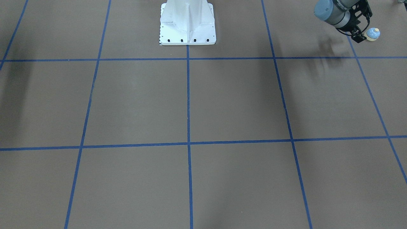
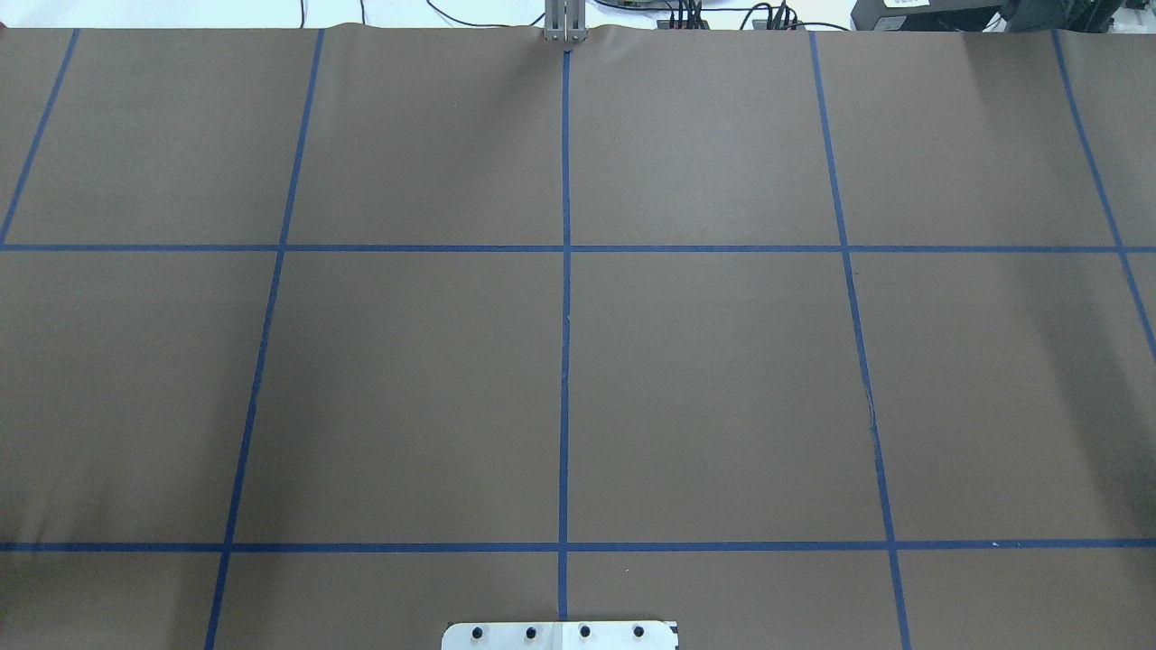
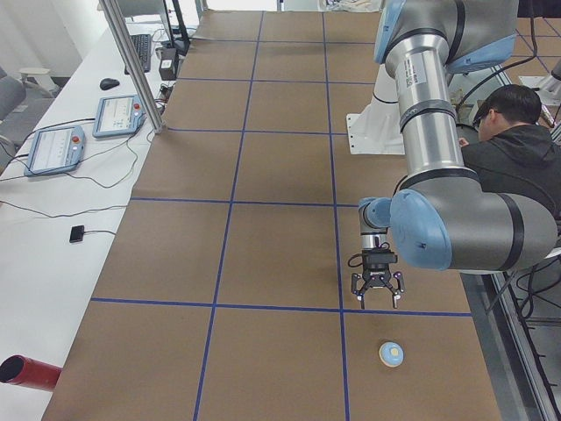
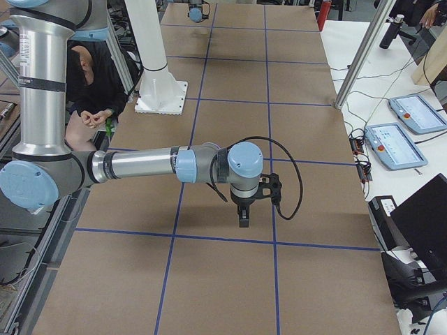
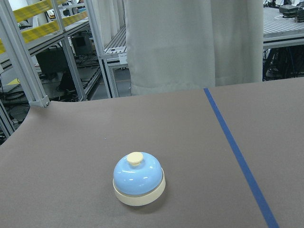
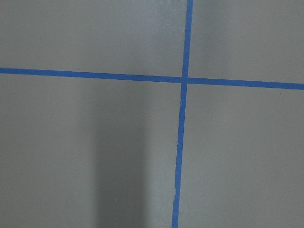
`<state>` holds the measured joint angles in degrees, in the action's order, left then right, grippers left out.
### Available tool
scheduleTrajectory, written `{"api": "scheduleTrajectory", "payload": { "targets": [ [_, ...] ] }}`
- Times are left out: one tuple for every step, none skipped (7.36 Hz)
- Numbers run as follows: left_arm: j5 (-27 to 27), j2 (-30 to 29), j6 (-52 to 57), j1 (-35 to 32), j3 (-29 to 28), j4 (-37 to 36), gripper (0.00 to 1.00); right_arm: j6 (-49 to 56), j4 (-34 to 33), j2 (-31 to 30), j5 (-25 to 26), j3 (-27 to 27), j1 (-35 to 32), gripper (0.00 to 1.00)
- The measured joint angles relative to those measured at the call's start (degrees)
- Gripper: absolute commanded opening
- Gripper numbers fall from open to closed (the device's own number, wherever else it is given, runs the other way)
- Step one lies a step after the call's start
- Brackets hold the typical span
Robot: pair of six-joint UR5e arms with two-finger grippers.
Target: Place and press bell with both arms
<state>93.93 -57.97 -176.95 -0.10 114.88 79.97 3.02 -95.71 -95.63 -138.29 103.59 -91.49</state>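
The bell (image 1: 372, 33) has a light blue dome and a cream button. It stands upright on the brown table near the end on my left. It also shows in the exterior left view (image 3: 391, 353) and, close and centred, in the left wrist view (image 5: 138, 178). My left gripper (image 1: 363, 28) hangs low just beside the bell, apart from it, with fingers spread and empty (image 3: 377, 301). My right gripper (image 4: 243, 218) points down above the table near a blue line crossing. It shows only in the exterior right view, so I cannot tell whether it is open or shut.
The white pedestal base (image 1: 187, 28) stands at the table's robot side. A person (image 3: 517, 158) sits beside the table. Control pendants (image 3: 53, 145) and a red cylinder (image 3: 26, 373) lie along the far edge. Blue tape lines (image 2: 565, 361) grid the brown cover.
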Motion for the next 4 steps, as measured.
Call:
{"api": "scheduleTrajectory", "payload": {
  "targets": [
    [0.0, 0.0, -0.8, 0.4, -1.9, 1.3, 1.00, 0.0, 0.0, 0.0, -0.1, 0.1, 0.0, 1.00],
    [0.0, -0.1, -1.4, 1.2, -4.1, 3.1, 1.00, 0.0, 0.0, 0.0, -0.2, 0.1, 0.0, 1.00],
    [0.1, -0.2, -2.2, 2.3, -6.1, 4.9, 1.00, 0.0, 0.0, 0.0, -0.2, 0.2, 0.0, 1.00],
    [0.1, -0.2, -3.1, 3.3, -7.6, 6.1, 1.00, 0.0, 0.0, 0.0, -0.2, 0.2, 0.0, 1.00]
  ]
}}
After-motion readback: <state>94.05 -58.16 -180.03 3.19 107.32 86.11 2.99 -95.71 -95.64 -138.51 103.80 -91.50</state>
